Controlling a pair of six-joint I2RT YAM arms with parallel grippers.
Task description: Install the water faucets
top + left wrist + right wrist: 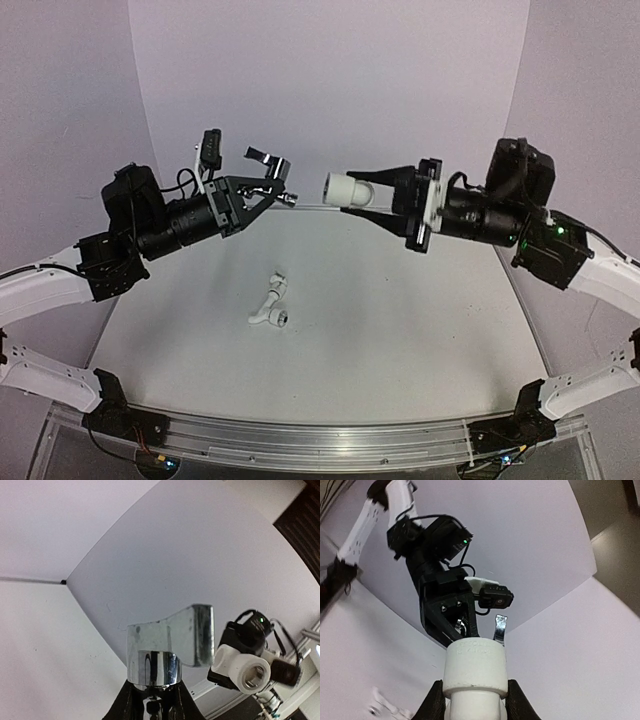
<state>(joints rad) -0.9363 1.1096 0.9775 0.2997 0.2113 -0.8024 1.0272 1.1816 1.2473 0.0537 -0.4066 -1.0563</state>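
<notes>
Chrome faucet (272, 172) hangs in the air above the table (420, 330), clamped in the closed left gripper (268, 192). Its threaded stem points across to the right gripper (368, 192), which is closed on the white elbow fitting (343, 189). From above, a small gap lies between the stem tip and the mouth of the fitting, and the two look nearly on one line. Far below the left gripper lies only a bent pipe piece (270, 306), well apart from both tools.

In the left wrist view the faucet stands just beyond the fingers (129, 707), with its lever on top. The open mouth of the fitting shows off to one side and farther out, so I judge that the axes are not yet shared.

In the right wrist view the fitting fills the space between the fingers (436, 705), and the left gripper is straight ahead of it.

To do this step well, the stem should first be lined up with the bore, then moved in slowly and turned — a tilted start can cross the threads. Around both tools there is open air on every side. The nearest limits are the back wall (330, 80) behind them and the two grippers themselves.
</notes>
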